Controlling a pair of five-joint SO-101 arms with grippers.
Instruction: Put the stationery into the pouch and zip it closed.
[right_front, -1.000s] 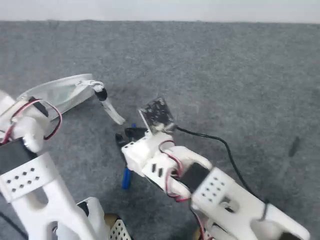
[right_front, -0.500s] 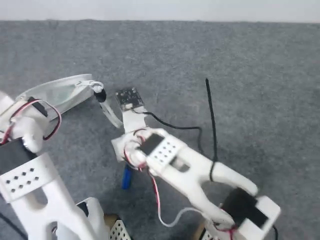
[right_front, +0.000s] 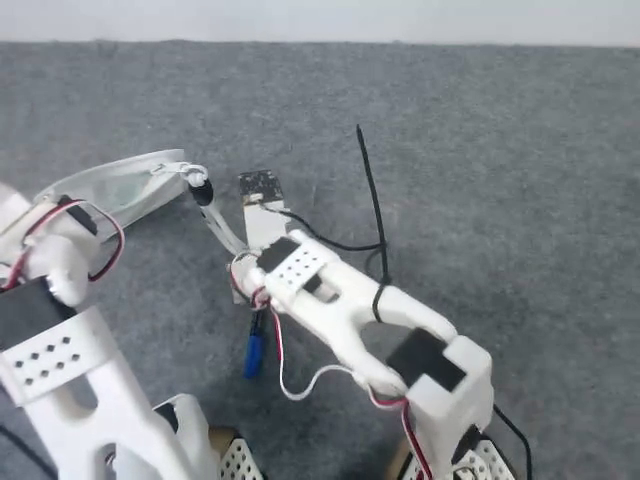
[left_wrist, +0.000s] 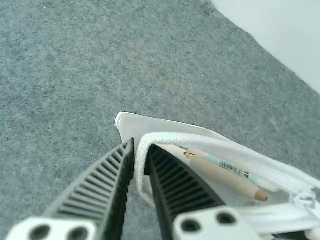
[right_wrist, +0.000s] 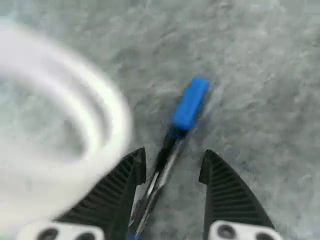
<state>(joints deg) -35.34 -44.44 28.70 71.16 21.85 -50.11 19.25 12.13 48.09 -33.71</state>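
Left pincer (left_wrist: 139, 149) clamps pouch (left_wrist: 155, 124); pen (left_wrist: 220, 168) inside bears unreadable print

Bright even diffuse light, faint soft shadow beneath the pouch (right_front: 120, 185)

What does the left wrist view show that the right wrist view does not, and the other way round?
Left wrist view, not the right: the left gripper, closed on the rim of the white pouch, with a beige pen lying inside the pouch. Right wrist view, not the left: the right gripper, open, above a blue-capped pen that lies on the table. Both: the grey table surface.
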